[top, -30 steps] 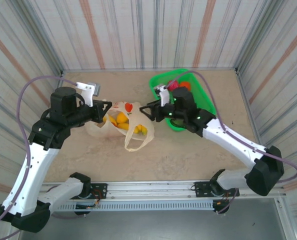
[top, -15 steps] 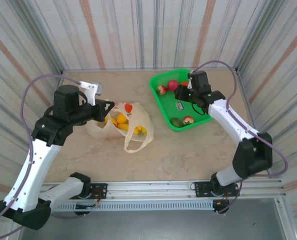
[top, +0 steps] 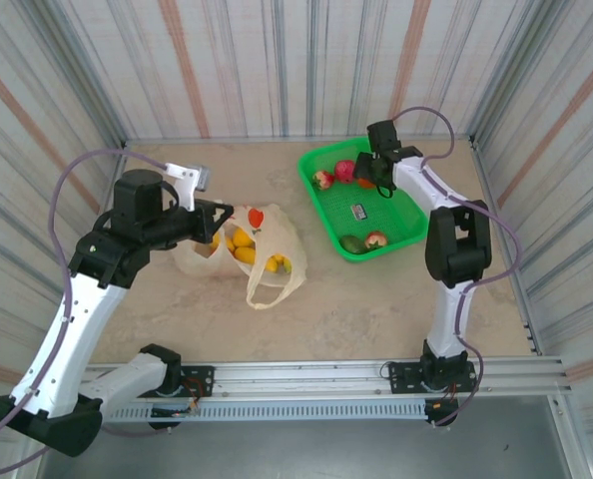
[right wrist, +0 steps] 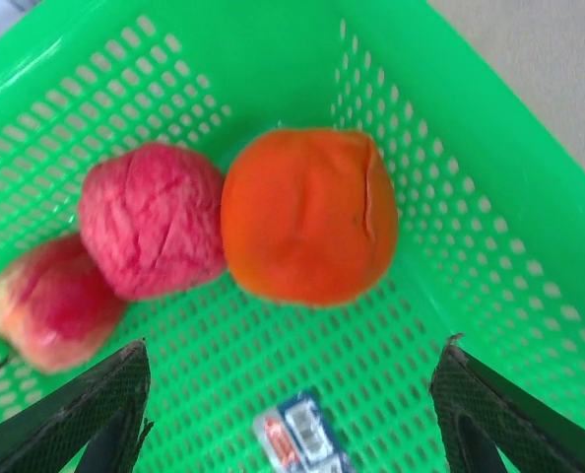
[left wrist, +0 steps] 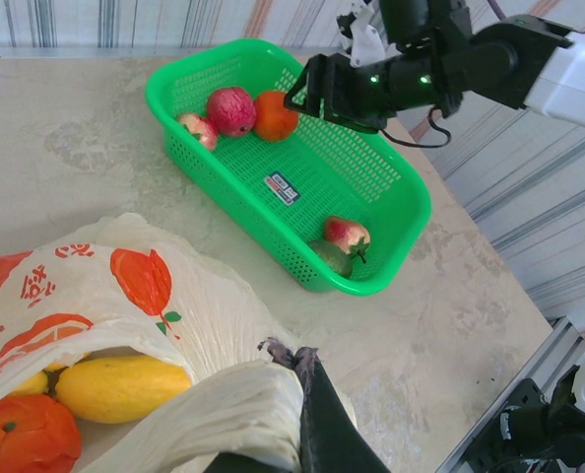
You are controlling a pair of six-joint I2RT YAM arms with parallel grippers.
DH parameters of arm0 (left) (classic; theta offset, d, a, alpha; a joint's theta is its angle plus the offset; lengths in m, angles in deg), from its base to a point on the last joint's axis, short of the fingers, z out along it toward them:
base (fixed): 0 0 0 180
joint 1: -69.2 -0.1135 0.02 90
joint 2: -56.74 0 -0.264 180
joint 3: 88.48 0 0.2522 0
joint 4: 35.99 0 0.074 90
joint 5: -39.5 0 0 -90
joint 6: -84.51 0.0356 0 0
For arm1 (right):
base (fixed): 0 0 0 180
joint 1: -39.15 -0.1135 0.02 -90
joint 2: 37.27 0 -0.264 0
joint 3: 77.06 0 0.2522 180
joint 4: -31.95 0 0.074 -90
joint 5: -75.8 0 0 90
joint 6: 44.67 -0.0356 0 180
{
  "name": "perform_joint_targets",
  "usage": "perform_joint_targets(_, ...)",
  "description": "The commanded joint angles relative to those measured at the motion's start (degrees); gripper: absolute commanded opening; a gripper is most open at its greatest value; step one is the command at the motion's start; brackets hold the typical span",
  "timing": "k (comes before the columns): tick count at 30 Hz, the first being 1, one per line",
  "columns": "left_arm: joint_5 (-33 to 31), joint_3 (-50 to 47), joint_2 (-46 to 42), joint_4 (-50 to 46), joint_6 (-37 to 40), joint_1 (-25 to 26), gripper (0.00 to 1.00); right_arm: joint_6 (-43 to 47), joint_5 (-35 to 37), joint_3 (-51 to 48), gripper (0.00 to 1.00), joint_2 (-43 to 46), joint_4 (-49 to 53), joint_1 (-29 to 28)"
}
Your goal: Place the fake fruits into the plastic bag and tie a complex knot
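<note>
Right wrist: right gripper (right wrist: 292, 347) spread over the orange fruit (right wrist: 307, 215) in the basket (right wrist: 489, 197). Left wrist: left gripper (left wrist: 294, 424) clenched on the bag (left wrist: 174, 305).

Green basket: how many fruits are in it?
5. Far corner of the green basket: pink-red fruit, orange fruit, small apple. Near end: red apple, dark green fruit. None looks hidden.

left arm (top: 62, 329): white shells, black joints | right arm (top: 446, 319): same | cable (top: 87, 160): lilac | jaws: black, tapered
</note>
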State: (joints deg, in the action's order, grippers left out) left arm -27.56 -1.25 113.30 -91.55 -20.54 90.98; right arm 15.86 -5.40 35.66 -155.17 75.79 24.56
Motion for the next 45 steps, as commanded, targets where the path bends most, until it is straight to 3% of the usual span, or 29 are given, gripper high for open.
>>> perform_joint_targets(1, 0.71, 0.00, 0.11, 1.11, 0.47, 0.44, 0.00, 1.40, 3.64, 6.28, 0.77, -5.05, 3.74, 0.09)
perform_joint_targets(8, -0.21, 0.24, 0.72, 0.51, 1.34, 0.72, 0.00, 1.87, 4.19, 15.67, 0.77, -14.00, 7.43, 0.26)
perform_joint_targets(20, -0.42, 0.79, 1.34, 0.14, 0.82, 0.71, 0.00, 3.26, 2.76, 15.63, 0.69, -17.02, 6.71, 1.94)
perform_joint_targets(24, -0.66, 1.14, 1.11, -0.10, 0.52, 0.72, 0.00, 5.35, 3.70, 11.59, 0.62, -11.61, 4.09, 1.52)
perform_joint_targets(33, -1.23, 0.95, -0.49, -0.30, -0.07, 0.72, 0.00, 6.94, 1.08, -11.13, 0.59, 14.11, -6.49, -3.49)
perform_joint_targets(36, -1.32, 0.89, -0.84, -0.45, -0.16, 0.67, 0.00, 7.50, -7.21, -18.71, 0.59, 22.80, -10.89, -5.85)
perform_joint_targets(38, -1.38, 0.66, -1.07, -0.47, -0.31, 0.62, 0.00, 7.37, -20.21, -25.46, 0.59, 28.76, -17.29, -7.31)
perform_joint_targets(41, -1.48, 0.37, -1.37, -0.38, -0.46, 0.65, 0.00, 8.69, -34.28, -30.88, 0.59, 34.09, -22.83, -11.94)
perform_joint_targets(45, -1.54, 0.26, -1.67, -0.55, -0.60, 0.63, 0.00, 12.25, -41.39, -32.94, 0.59, 36.67, -23.26, -21.09)
